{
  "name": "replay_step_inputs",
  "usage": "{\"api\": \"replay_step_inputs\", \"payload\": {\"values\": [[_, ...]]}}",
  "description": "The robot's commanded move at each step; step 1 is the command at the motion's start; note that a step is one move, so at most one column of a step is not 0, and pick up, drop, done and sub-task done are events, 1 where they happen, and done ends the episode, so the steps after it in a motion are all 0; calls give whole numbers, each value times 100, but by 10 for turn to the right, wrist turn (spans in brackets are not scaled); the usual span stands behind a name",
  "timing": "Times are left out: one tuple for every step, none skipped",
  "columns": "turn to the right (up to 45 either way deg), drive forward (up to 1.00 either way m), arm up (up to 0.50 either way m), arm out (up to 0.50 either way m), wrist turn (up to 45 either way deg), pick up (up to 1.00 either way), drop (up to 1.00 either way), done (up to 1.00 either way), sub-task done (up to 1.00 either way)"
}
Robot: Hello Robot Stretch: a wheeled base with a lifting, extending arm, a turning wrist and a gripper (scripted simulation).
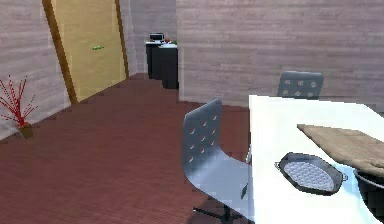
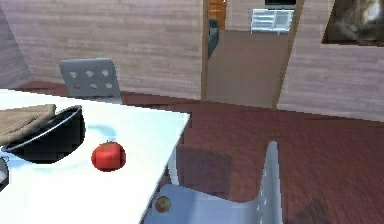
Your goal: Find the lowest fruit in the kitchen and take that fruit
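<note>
A round red fruit with a green stalk [image 2: 107,155] lies on the white rectangular table [image 2: 150,125], just beside a dark round pan [image 2: 48,140] that rests against a folded brown cloth [image 2: 25,118], laid out as if for cooking. Lower down, a small yellow-red round fruit [image 2: 162,204] sits on the seat of the grey plastic chair [image 2: 225,205] drawn up to the table's edge. By my reading, it is the lowest fruit and so the one to take. The state of the claw cannot be told. A tan wooden door [image 1: 90,45] stands far off.
</note>
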Motion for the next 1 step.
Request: {"api": "replay_step_inputs", "payload": {"values": [[0, 0, 50, 0, 0, 0, 0, 0, 0]]}}
